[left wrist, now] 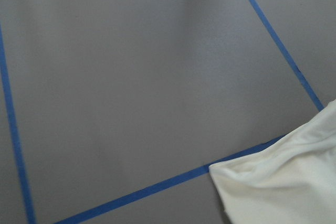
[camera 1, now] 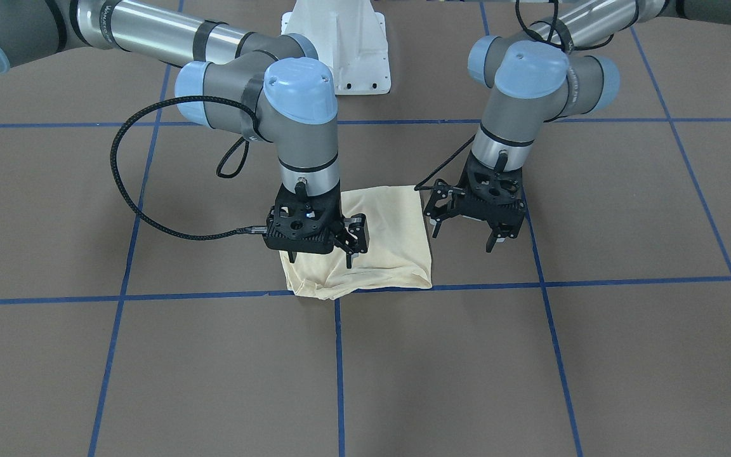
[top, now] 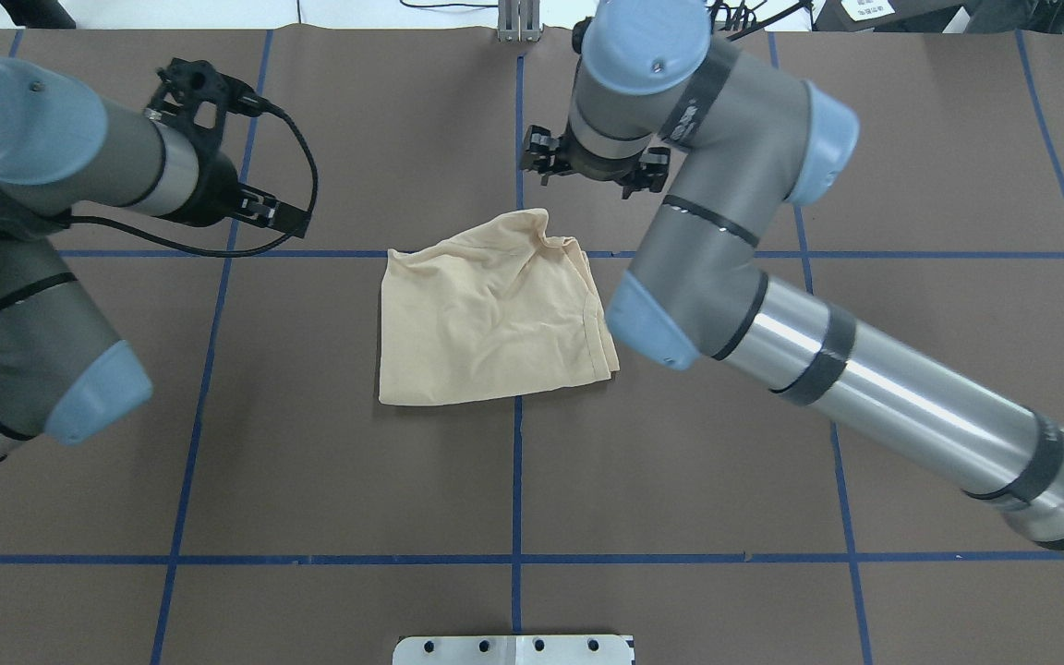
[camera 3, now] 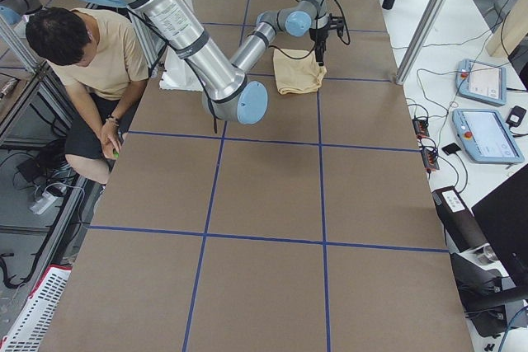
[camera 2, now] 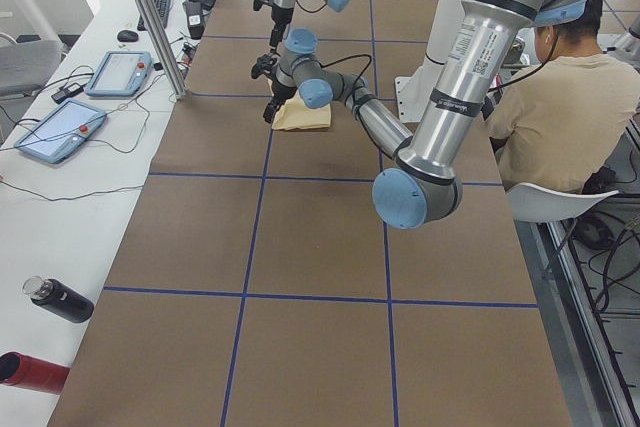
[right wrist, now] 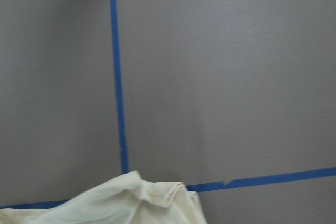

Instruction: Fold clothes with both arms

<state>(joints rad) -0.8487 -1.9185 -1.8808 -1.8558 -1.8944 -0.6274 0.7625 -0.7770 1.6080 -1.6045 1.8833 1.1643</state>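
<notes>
One camera looks down over my shoulders; another faces me across the surface. Two stand far off at its ends. My wrist cameras hang close, sharing the shirt: 4 o'clock on my left, 7 o'clock on my right.

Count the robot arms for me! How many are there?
2. The left arm is on the left side of the shirt, and the right arm is on its right side. No other arm shows over the surface.
</notes>
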